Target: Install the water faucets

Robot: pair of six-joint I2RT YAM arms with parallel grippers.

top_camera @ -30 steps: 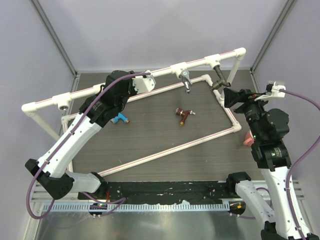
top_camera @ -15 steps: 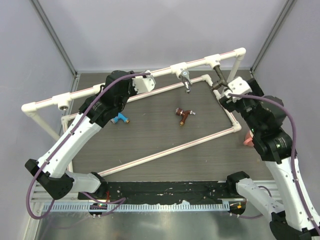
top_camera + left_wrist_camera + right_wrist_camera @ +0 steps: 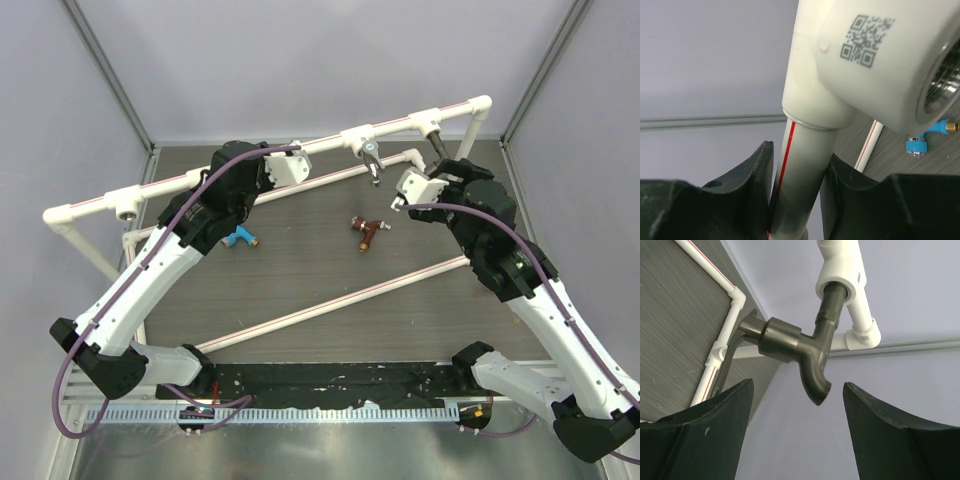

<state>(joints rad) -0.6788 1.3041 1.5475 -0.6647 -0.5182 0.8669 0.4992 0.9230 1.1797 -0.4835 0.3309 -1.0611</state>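
Right hand (image 3: 796, 390) spread, touching nothing. Dark blackish lever-handle faucet (image 3: 807, 347) sits dead ahead between its fingers, stem axis running up into white tee socket (image 3: 842, 280). Left hand (image 3: 800, 165) pinches red-striped white pipe (image 3: 805, 145). Red-brown faucet (image 3: 367, 232) lies loose on dark wood-grain surface (image 3: 300, 270), right arm nearer, so likely next.

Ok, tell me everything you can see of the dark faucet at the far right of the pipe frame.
The dark faucet is matte blackish grey and plastic-looking. It has a threaded neck, a round barrel with a flat lever behind it, and a curved spout. Its neck sits in a white tee socket. The right gripper is open in front of it, not touching it.
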